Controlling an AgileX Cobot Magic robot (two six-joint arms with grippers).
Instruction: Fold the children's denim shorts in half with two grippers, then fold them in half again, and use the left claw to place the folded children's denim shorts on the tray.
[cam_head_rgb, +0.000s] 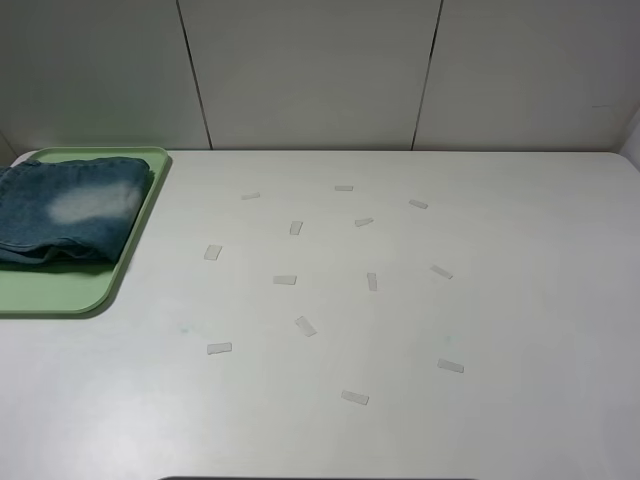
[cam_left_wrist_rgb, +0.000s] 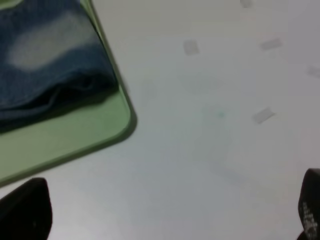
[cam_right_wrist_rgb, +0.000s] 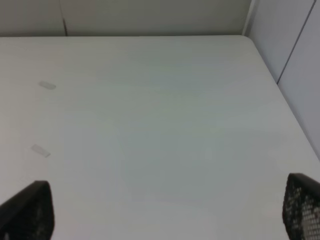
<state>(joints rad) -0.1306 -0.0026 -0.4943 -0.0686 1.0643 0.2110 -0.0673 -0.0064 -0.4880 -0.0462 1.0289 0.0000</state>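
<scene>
The children's denim shorts (cam_head_rgb: 70, 208) lie folded into a compact bundle on the pale green tray (cam_head_rgb: 60, 292) at the table's far left. The left wrist view shows the same shorts (cam_left_wrist_rgb: 47, 65) on the tray (cam_left_wrist_rgb: 75, 135), a bleached patch facing up. My left gripper (cam_left_wrist_rgb: 167, 210) hovers over bare table just off the tray's corner, open, with only its two black fingertips (cam_left_wrist_rgb: 25, 210) showing. Over bare white table near the right edge, my right gripper (cam_right_wrist_rgb: 165, 210) stands open with nothing between its fingers. Neither arm shows in the exterior high view.
Several small strips of clear tape (cam_head_rgb: 285, 280) are stuck across the middle of the white table (cam_head_rgb: 450, 320). White wall panels (cam_head_rgb: 310, 70) close off the back and a side wall (cam_right_wrist_rgb: 295, 60) stands along the table's right edge.
</scene>
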